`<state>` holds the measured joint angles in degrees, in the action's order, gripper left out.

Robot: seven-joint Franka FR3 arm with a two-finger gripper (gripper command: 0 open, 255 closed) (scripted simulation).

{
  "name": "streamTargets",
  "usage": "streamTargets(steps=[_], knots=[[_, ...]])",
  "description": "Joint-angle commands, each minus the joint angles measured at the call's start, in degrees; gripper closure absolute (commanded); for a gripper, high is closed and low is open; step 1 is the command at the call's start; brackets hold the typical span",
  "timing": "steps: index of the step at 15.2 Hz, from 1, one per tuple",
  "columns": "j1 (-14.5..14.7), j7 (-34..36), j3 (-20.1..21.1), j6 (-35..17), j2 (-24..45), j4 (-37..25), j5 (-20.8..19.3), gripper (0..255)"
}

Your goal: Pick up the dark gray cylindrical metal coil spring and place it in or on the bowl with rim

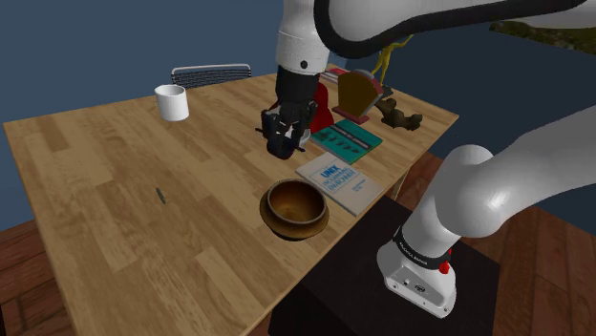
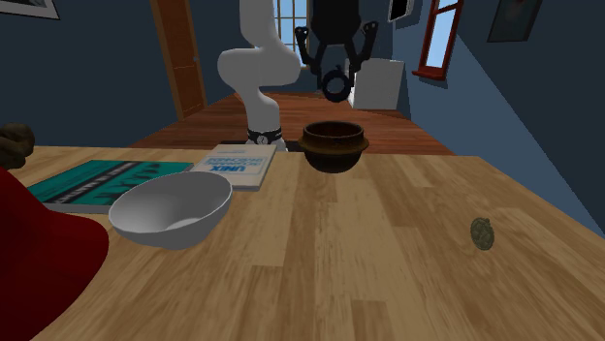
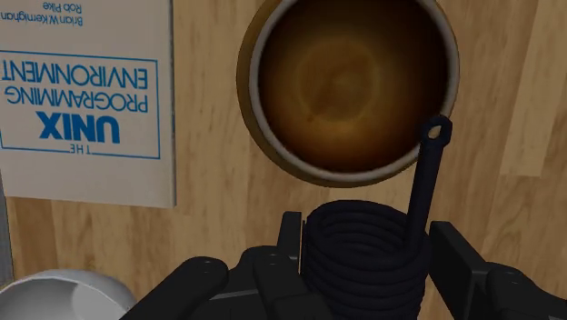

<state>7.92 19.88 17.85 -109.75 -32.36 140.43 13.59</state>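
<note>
Pincer [image 3: 371,247] clamped on the dark coil spring [image 3: 363,259]; coil sits between both fingers, its looped end wire projecting past the tips. Spring held clear of the wooden worktop [image 3: 513,100]. Beyond the tips: brown rimmed bowl [image 3: 257,109], resting on the worktop.

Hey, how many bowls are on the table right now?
2. The brown bowl sits near the table edge by the stand, beside the UNIX book; the white bowl lies by the teal book. The arm may hide others.
</note>
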Motion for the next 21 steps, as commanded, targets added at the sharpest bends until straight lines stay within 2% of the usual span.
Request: streamTargets(steps=[1,5,21], knots=[[1.33,0.98,0.43,1.42,-4.06,2.47,1.26,255],[4.59,3.51,1.49,4.98,-12.87,7.40,3.91,255],[5.56,2.50,4.47,-7.57,-9.93,17.07,6.78,255]])
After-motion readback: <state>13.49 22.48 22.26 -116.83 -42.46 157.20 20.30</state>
